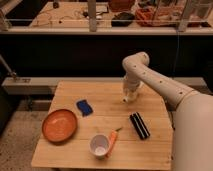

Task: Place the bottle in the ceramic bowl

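The orange ceramic bowl (59, 125) lies empty on the left side of the wooden table (107, 112). My gripper (128, 96) hangs from the white arm just above the back right part of the table, well to the right of the bowl. It is shut on the small whitish bottle (127, 99), whose pale tip shows just below the fingers; the rest of the bottle is hidden.
A blue sponge-like block (84, 106) lies between the gripper and the bowl. A white cup (99, 145) and an orange carrot-like item (112, 141) sit near the front edge. A black ribbed object (139, 125) lies at the right. A railing runs behind the table.
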`<state>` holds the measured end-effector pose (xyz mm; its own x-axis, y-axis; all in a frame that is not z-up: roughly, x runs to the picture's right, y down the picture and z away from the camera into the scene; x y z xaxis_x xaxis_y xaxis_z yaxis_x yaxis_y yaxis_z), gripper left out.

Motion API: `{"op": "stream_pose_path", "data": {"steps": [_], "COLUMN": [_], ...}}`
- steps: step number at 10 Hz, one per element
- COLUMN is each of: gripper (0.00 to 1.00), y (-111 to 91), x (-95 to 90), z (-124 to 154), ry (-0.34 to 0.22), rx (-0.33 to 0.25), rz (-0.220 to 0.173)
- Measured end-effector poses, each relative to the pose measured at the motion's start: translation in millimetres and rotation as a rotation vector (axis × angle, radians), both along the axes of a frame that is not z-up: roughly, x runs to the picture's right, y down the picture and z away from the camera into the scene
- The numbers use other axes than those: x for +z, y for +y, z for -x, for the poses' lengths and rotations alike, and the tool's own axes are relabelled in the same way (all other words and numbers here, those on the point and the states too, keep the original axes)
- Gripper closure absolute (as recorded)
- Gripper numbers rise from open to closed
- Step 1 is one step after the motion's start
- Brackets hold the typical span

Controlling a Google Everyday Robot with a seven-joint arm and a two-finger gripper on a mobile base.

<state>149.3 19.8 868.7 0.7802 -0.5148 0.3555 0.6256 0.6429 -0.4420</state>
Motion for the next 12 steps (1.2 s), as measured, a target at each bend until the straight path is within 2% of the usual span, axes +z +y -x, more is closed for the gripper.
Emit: {"op": "stream_pose_path", "data": {"steps": [1,3,6,8,12], "gripper": [0.99,0.99,0.99,0.99,0.99], "y": [-0.9,-5.9,-9.1,-10.6,-15.8], "x": [-2.3,-6.8,-10.8,-13.4,-20.0], "z": [2.9,33.6,54.1,57.8,110.7], "ry": [0.002,-0.008,-0.009,-0.008,-0.022], "rx": [-0.009,-0.042,-0.083,-0.105,-0.172], "rz": [-0.001,-0.011,-0.027,-0.036,-0.066]}}
